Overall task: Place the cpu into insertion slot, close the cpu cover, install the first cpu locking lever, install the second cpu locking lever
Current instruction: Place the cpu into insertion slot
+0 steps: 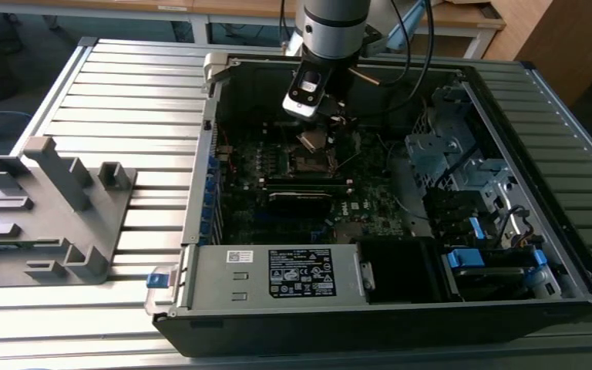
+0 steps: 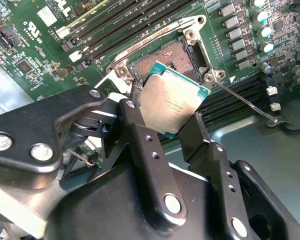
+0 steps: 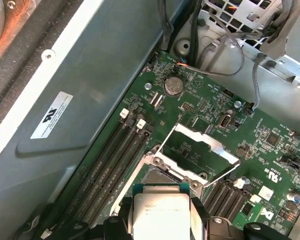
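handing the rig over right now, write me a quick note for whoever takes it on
The gripper is shut on the cpu, holding it tilted above the insertion slot; the chip is not seated.
The cpu cover is swung up and open, so the slot is exposed.
One thin locking lever is unlatched, angled away beside the slot.
Done: the cpu is in the grip and over the open slot.
Left: seating the cpu, closing the cover, latching both levers.
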Robot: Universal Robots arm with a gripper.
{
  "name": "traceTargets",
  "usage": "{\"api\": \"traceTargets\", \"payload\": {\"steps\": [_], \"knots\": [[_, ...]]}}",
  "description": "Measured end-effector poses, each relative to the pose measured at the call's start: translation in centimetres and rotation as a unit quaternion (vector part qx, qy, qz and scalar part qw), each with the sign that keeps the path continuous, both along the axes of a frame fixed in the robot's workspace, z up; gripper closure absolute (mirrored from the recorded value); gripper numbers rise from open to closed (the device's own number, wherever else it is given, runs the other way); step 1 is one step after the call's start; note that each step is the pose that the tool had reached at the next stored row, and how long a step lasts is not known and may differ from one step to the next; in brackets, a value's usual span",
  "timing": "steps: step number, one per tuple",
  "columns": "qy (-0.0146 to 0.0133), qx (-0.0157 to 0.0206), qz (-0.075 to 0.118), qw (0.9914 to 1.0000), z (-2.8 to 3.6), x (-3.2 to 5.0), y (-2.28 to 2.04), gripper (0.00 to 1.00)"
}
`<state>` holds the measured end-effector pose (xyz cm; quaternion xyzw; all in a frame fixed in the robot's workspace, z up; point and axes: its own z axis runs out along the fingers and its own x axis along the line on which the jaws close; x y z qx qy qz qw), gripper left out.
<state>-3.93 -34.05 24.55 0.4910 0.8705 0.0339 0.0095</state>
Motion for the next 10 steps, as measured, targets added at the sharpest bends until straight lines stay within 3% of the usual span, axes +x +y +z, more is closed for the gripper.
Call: {"api": "traceTargets", "payload": {"steps": [10], "knots": [[-0.0003,-0.0004,0.000,1.00000,-0.34,-0.01,0.00,0.46]]}}
